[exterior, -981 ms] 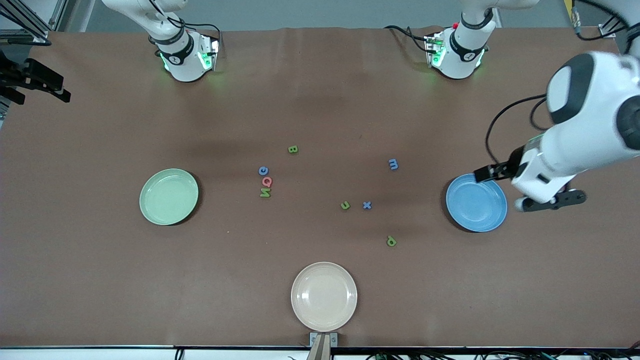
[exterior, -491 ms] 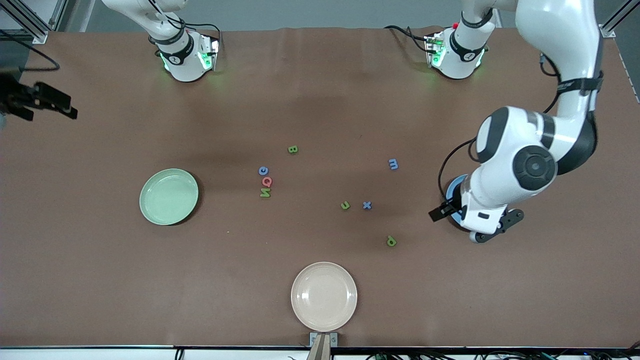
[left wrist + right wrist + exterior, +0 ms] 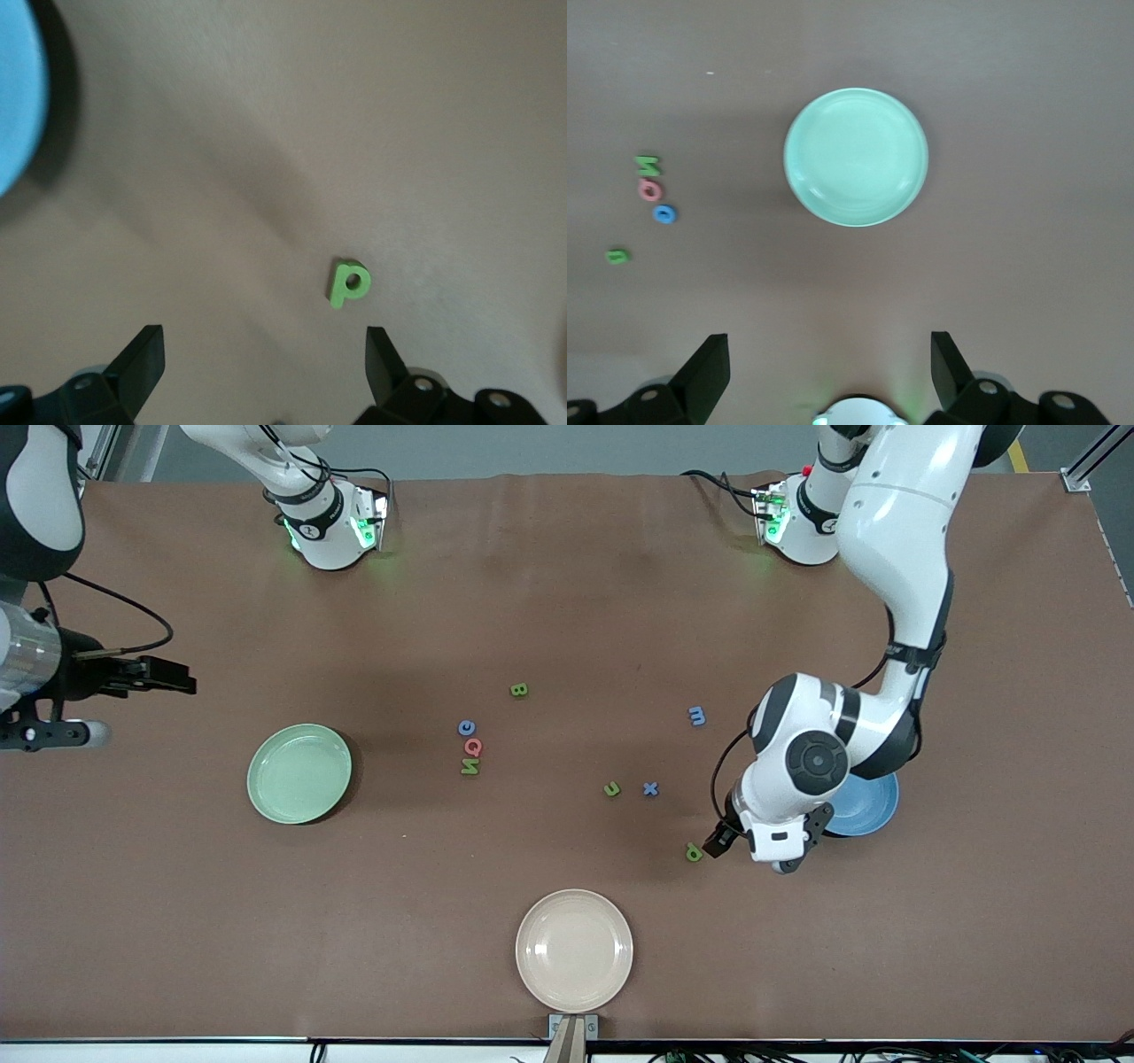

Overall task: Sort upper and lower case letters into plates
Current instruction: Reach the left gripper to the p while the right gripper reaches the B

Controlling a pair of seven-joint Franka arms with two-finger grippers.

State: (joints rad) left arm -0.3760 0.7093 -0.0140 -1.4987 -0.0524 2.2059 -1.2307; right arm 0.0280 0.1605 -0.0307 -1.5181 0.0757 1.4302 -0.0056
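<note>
Several tiny letters lie mid-table: green B (image 3: 519,689), blue O (image 3: 467,727), red-pink Q (image 3: 474,747), green N (image 3: 469,766), blue m (image 3: 697,715), green u (image 3: 611,788), blue x (image 3: 651,788) and green p (image 3: 694,853). The pale green plate (image 3: 299,773) is bare inside. My left arm covers part of the blue plate (image 3: 868,808). My left gripper (image 3: 719,839) hangs open just beside the p (image 3: 348,283), nothing between its fingers. Over bare table by the green plate (image 3: 856,157), my right gripper (image 3: 164,676) is open and holds nothing.
A cream-beige plate (image 3: 574,950) sits near the table's front edge, nearer the camera than the p. Both arm bases stand along the table's back edge. The blue plate's rim (image 3: 18,97) shows at the border of the left wrist view.
My left arm has swung from over the blue plate down toward the p. My right gripper has come in from the table's end toward the green plate.
</note>
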